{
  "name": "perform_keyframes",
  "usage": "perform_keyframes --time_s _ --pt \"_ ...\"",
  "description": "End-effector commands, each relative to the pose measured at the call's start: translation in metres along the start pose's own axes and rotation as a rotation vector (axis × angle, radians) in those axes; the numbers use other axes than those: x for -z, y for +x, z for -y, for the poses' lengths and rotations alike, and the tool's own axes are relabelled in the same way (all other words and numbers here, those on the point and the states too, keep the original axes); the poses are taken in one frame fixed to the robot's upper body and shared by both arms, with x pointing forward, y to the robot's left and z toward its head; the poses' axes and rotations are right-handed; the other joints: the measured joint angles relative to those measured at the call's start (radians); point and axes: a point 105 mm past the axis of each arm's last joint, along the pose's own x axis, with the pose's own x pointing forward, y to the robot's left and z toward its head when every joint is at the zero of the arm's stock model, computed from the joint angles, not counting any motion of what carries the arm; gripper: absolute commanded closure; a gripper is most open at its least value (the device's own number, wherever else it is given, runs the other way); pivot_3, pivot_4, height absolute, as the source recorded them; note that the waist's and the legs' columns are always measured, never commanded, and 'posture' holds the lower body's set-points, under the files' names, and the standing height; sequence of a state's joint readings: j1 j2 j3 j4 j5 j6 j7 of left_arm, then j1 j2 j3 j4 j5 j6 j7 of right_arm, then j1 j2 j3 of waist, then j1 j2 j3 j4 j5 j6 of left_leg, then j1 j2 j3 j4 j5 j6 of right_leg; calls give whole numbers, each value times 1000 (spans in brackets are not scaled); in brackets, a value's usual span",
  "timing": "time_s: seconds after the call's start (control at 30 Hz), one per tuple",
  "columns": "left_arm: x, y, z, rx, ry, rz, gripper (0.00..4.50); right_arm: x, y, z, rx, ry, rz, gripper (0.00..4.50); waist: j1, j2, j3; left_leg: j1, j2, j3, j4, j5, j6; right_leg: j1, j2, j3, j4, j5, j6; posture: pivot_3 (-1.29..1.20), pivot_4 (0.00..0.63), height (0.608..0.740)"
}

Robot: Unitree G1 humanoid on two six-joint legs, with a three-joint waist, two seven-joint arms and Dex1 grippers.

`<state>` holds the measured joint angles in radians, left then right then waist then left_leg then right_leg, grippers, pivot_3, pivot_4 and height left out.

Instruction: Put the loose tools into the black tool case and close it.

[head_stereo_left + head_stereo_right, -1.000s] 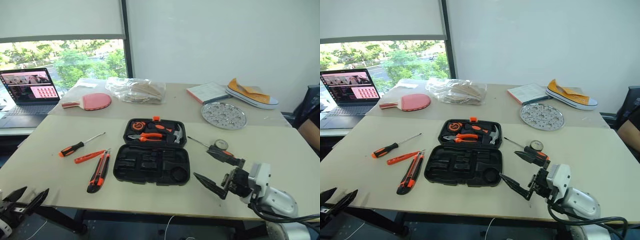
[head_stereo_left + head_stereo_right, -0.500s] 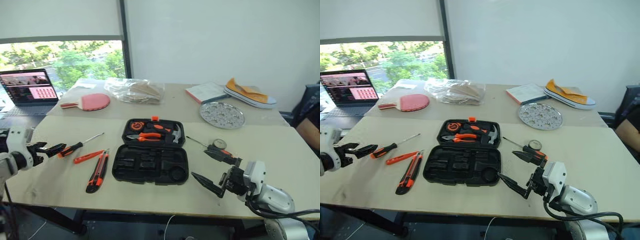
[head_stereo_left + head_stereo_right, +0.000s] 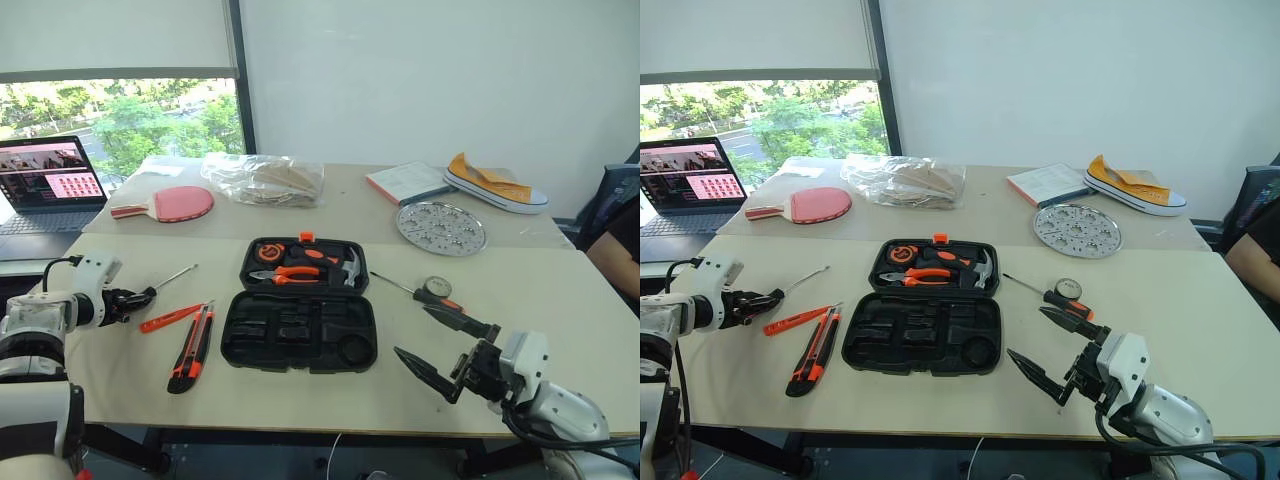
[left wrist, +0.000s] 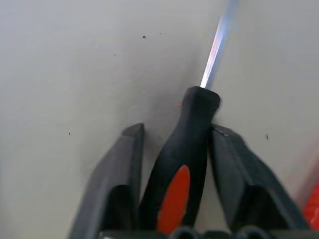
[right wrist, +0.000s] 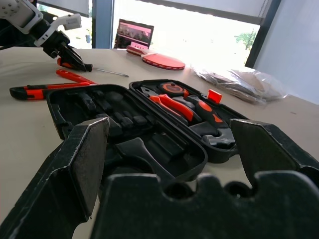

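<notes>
The black tool case (image 3: 300,345) lies open mid-table. Its front half shows bare moulded slots, and its back half holds pliers and a hammer. My left gripper (image 3: 138,297) is shut on the black-and-orange handle of a screwdriver (image 4: 192,149) lying on the table left of the case, its steel shaft (image 3: 178,275) pointing away. An orange screwdriver (image 3: 172,318) and the utility knife (image 3: 192,350) lie beside it. A round dial gauge (image 3: 437,288) and another screwdriver (image 3: 415,293) lie right of the case. My right gripper (image 3: 411,331) hovers open near the case's front right corner.
A laptop (image 3: 45,185), a red paddle (image 3: 170,203), a plastic bag (image 3: 265,180), a booklet (image 3: 410,182), a round perforated metal tray (image 3: 441,228) and a shoe (image 3: 495,185) line the far table. A person (image 3: 615,240) sits at the right edge.
My left arm rose from below the table's front edge, reached forward to the black-handled screwdriver, and its fingers closed around the handle. The right gripper stayed put and open.
</notes>
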<state>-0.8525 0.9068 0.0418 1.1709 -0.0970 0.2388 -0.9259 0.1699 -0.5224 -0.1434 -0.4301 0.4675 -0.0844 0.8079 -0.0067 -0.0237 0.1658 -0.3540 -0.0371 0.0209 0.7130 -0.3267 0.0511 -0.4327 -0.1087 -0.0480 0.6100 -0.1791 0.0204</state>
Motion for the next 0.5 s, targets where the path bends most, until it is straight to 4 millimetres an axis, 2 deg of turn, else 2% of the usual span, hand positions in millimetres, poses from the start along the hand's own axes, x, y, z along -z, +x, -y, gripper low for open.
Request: perform_keyframes --time_s 0.03,0.07,0.17,0.2,0.27,0.3,0.37,0.47,0.5 --pt "-24 -9 0 49 42 110 3650 -14 -3 7 33 -65 19 0 1 0 0 0 0 1 0 0 0 0 0 1 0 0 0 0 150 740" --pt "-43 -13 8 114 77 210 3651 -14 -5 8 38 -71 14 0 1 -1 0 0 0 2 0 0 0 -1 0 1 0 0 0 0 150 740" --pt "-81 -23 34 285 212 398 3651 -15 -11 12 49 -83 -2 0 7 -5 1 -4 0 2 1 0 0 -5 0 1 1 0 0 0 150 740" --pt "-94 -26 57 421 310 436 3651 -15 -16 14 51 -88 -18 0 12 -5 0 -5 1 2 2 0 0 -6 0 1 1 0 0 0 150 740" --pt "-109 -29 93 611 435 461 3651 -14 -24 16 49 -94 -44 0 24 -5 0 -9 0 2 4 0 0 -8 -1 0 1 1 1 0 150 740" --pt "-112 -28 115 703 525 439 3651 -12 -28 16 45 -95 -62 0 29 -5 0 -11 0 2 6 -1 1 -8 -2 -1 0 1 2 0 150 740" --pt "-112 -23 147 799 662 388 3651 -9 -34 16 37 -94 -88 0 30 -5 0 -13 0 2 10 -2 3 -7 -2 -1 -1 2 4 0 150 740" --pt "-112 -11 185 875 752 343 3651 -5 -39 16 34 -90 -106 0 20 -5 0 -14 -2 4 14 -4 7 -6 -2 3 -1 3 7 0 150 740" --pt "-112 -8 192 884 763 332 3651 -5 -39 16 35 -89 -107 0 19 -5 0 -14 -2 4 15 -5 8 -6 -2 3 -1 3 7 0 150 740"
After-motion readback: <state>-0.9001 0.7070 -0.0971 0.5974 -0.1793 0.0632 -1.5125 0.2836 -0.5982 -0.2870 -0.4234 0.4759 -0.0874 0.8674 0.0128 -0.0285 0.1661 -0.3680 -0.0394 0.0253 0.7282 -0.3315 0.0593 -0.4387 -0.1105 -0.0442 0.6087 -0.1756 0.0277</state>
